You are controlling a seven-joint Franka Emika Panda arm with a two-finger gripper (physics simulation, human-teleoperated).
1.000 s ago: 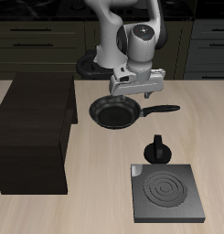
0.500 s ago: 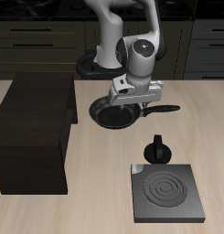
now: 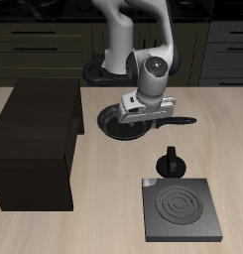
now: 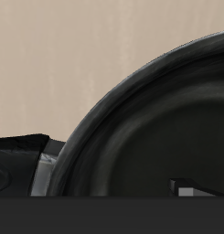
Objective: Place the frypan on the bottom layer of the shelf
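gripper point(image 3: 146, 109) over frypan point(image 3: 111, 125) | jaws hidden | handle partly covered

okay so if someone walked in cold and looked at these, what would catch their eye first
Probably the white arm bent low over the table's middle, its gripper right down on the frypan, so close that the pan's rim fills the wrist view. Next, the big dark shelf beside the pan, and the square stove plate near the table's front edge.

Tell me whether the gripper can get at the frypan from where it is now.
Probably yes: the gripper hangs right over the frypan near where its handle joins, with nothing between them. Whether it already touches the pan cannot be told.
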